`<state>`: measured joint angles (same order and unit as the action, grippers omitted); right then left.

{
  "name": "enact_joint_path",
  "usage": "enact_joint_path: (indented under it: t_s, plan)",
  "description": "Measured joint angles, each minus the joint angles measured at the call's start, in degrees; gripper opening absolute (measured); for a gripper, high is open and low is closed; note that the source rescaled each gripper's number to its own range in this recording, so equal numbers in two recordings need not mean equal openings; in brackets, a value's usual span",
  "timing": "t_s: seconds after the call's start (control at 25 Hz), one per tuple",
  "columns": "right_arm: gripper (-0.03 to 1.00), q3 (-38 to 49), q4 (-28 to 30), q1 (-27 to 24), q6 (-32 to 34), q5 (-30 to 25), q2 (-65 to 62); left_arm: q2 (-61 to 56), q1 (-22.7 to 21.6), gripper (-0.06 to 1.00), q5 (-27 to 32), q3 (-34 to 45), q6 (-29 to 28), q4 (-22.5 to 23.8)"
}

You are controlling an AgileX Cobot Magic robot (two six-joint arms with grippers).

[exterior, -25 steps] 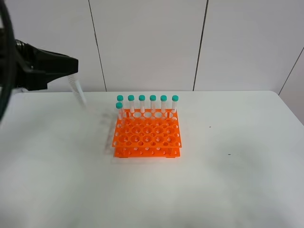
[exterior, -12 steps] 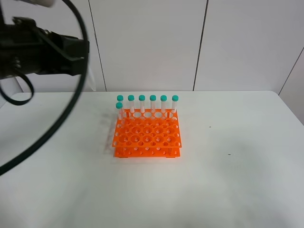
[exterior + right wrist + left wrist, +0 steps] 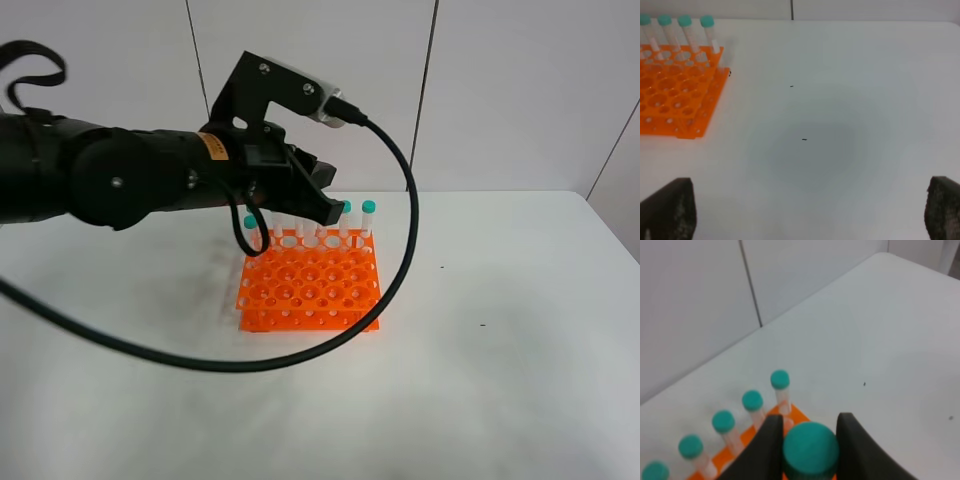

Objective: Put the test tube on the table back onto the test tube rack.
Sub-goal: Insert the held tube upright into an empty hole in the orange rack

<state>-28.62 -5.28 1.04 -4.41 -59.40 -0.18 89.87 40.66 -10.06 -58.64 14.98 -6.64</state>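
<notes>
- The test tube (image 3: pixel 810 452) is off the table (image 3: pixel 500 390), carried above the far rows of the test tube rack (image 3: pixel 310 290). Only its teal cap shows, and the clear body below is hidden.
- It is likely light and stiff, with smooth plastic walls that could slip or swing. The cap looks like the surest place to hold it, leaving the pointed end free to find a hole.
- The left gripper (image 3: pixel 809 427) is clamped on that cap, with a dark finger pressed against each side.
- The other capped tubes (image 3: pixel 752 401) stand upright in the rack's far row, just beside the carried one, so a tilted descent could knock them.
- The right gripper (image 3: pixel 810 210) hangs over bare table right of the rack, its fingers spread wide and holding nothing.
</notes>
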Motion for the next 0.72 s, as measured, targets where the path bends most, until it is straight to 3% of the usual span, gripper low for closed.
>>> enact_joint_path:
  t_s: [0.32, 0.48, 0.72]
  plan:
    - [1.0, 0.0, 0.0, 0.0, 0.0, 0.0, 0.0, 9.1, -8.4, 0.01, -1.7, -5.7, -13.7, 7.4]
    - [1.0, 0.0, 0.0, 0.0, 0.0, 0.0, 0.0, 11.4, -11.9, 0.01, -3.6, -5.7, -15.0, 7.8]
    - [1.0, 0.0, 0.0, 0.0, 0.0, 0.0, 0.0, 14.3, -12.6, 0.01, -6.3, -5.7, -15.0, 8.1]
